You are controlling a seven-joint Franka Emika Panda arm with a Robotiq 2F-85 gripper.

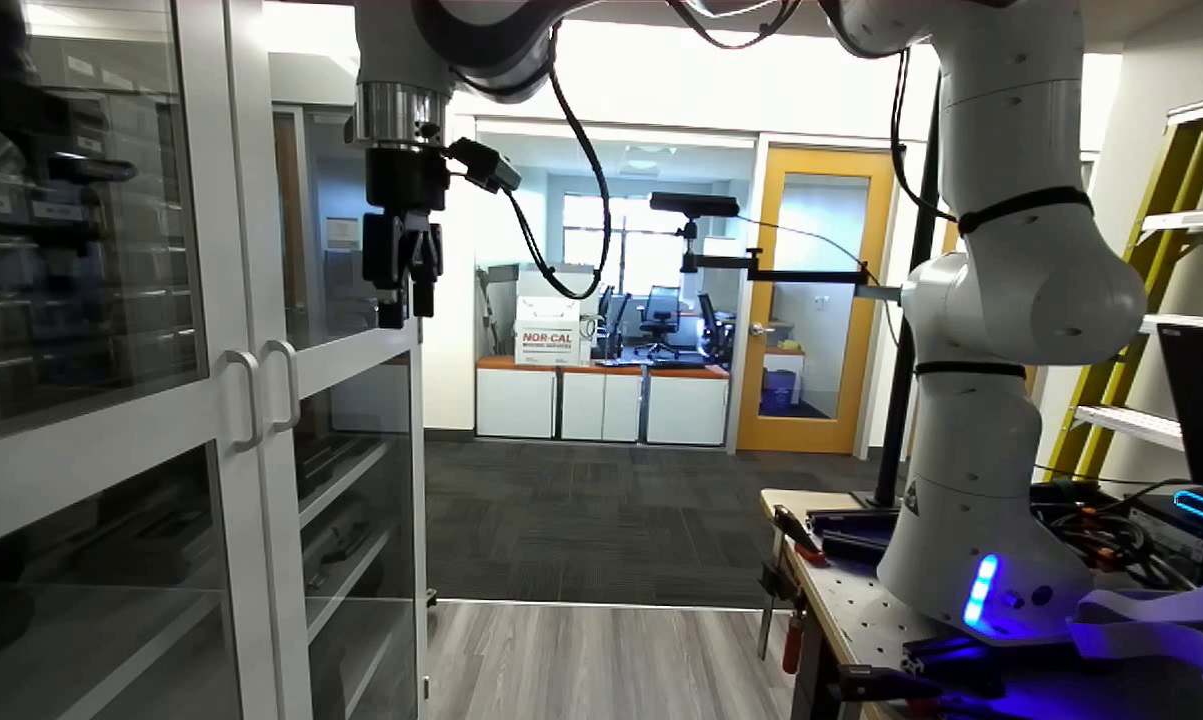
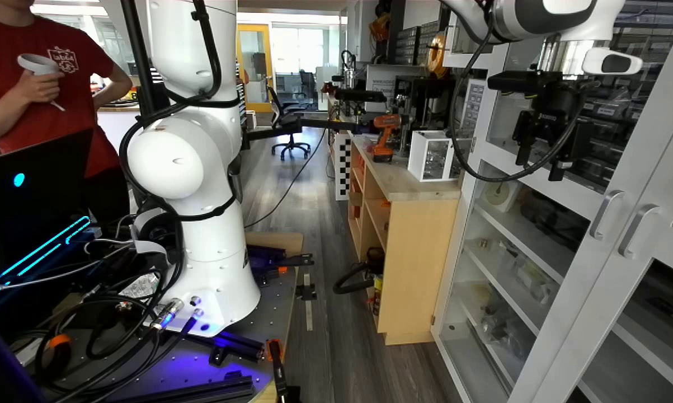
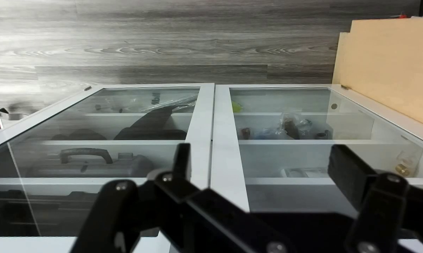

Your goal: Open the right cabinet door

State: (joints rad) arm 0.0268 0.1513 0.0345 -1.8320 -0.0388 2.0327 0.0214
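A white cabinet has two glass doors that look shut. The right door (image 1: 351, 367) also shows in an exterior view (image 2: 670, 240) and on the left side of the wrist view (image 3: 202, 116). Its curved handle (image 1: 286, 385) also shows in an exterior view (image 2: 638, 230). The left door (image 1: 81, 460) has its own handle (image 1: 246, 400) beside it across the seam. My gripper (image 1: 408, 312) points down, higher than both handles and apart from them, as in an exterior view (image 2: 539, 167). In the wrist view the gripper (image 3: 263, 165) is open and empty. The handles do not show clearly there.
A light wood bench (image 2: 420, 268) adjoins the left door's hinge side, with an orange drill (image 2: 385, 134) on top. A cable loop (image 1: 601, 200) hangs by the wrist. The robot's work table (image 1: 841, 610) stands opposite the cabinet. A person in red (image 2: 39, 84) stands behind it.
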